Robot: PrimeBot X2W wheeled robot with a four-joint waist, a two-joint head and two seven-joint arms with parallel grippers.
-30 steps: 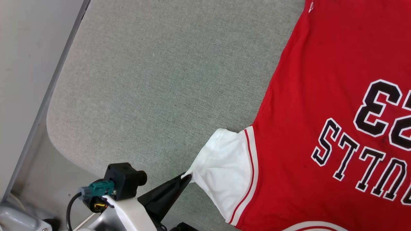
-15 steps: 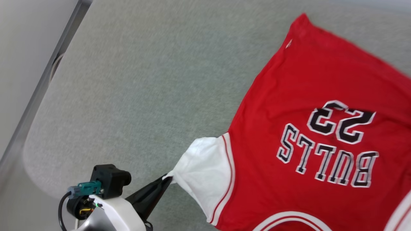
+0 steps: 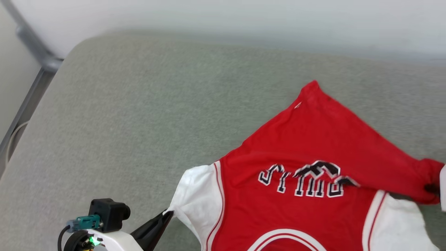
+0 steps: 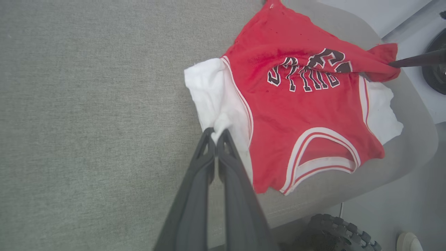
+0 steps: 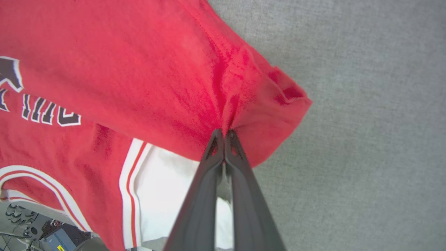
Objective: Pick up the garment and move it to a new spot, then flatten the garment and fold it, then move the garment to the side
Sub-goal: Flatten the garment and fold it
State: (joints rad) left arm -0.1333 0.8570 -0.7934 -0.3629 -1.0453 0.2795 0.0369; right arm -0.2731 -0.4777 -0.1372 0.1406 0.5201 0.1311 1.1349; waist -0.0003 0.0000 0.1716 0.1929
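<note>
the garment (image 3: pixel 296 216) lies on a grey padded surface (image 3: pixel 139 122), in the lower right part of the head view, with its collar (image 3: pixel 286 232) toward the bottom edge. it is not flat: the red lower part is pulled up over the chest, so the black-white lettering (image 3: pixel 306 177) is creased and half covered, and one red corner reaches the right edge of the frame

the left gripper (image 4: pixel 216 133) comes from the bottom middle of the left wrist view. its two dark fingers are pressed together, with a small bunch of the white sleeve (image 4: pixel 209 87) pinched between the tips. in the head view this gripper is in the lower left, its tip touching the edge of the same sleeve

the right gripper (image 5: pixel 223 134) rises from the bottom middle of the right wrist view. its fingers are also closed tight on a fold of red cloth near the hem corner, and wrinkles run to the tips. under this fold the second white sleeve (image 5: pixel 167 184) lies on the surface. in the left wrist view this gripper is a thin dark bar at the right edge, holding the red corner

in the lower right of the left wrist view a dark ribbed wheel (image 4: pixel 334 232) stands beside the rounded edge of the surface
</note>
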